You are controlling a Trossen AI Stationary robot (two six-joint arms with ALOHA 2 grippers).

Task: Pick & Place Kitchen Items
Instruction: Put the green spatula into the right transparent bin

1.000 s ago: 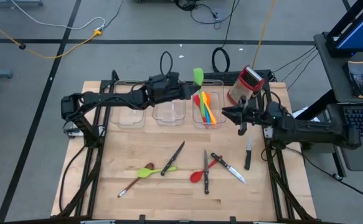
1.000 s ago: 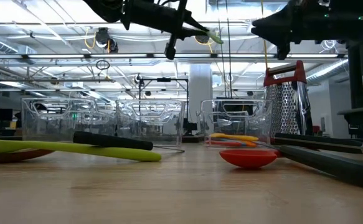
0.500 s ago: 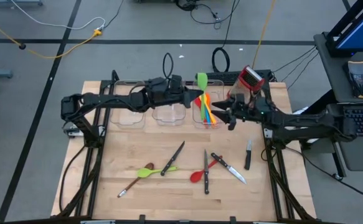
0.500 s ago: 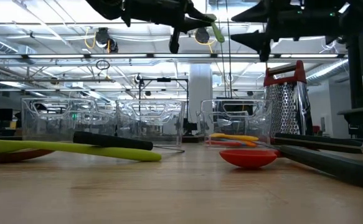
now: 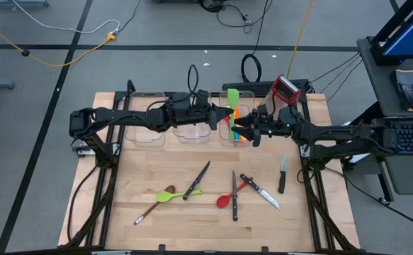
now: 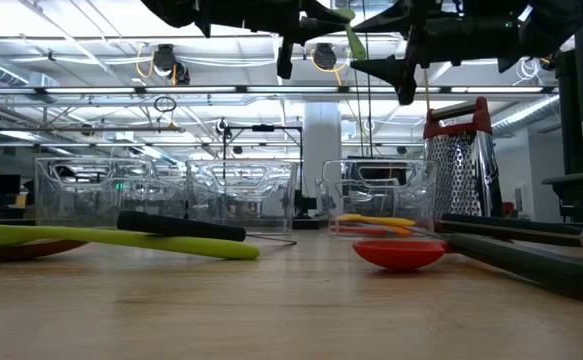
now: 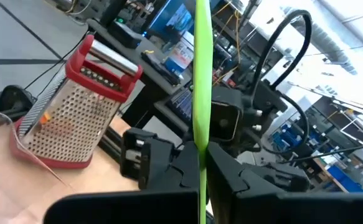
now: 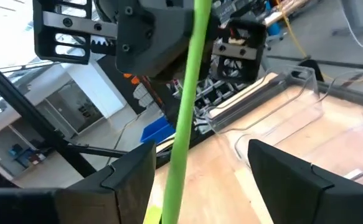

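**Two grippers meet at the green spatula**

Compared with one second ago, the right gripper (image 5: 247, 129) has moved from near the box grater (image 5: 283, 91) toward 9 o'clock. It is now just beside the left gripper (image 5: 219, 119), above the right clear bin (image 5: 252, 99). The left gripper pinches the green spatula (image 5: 232, 106) and holds it in the air. The right gripper's fingers (image 8: 287, 180) are spread, with the green handle between them, not touching. Knives and spoons lie on the table (image 5: 149, 170) toward 6 o'clock.
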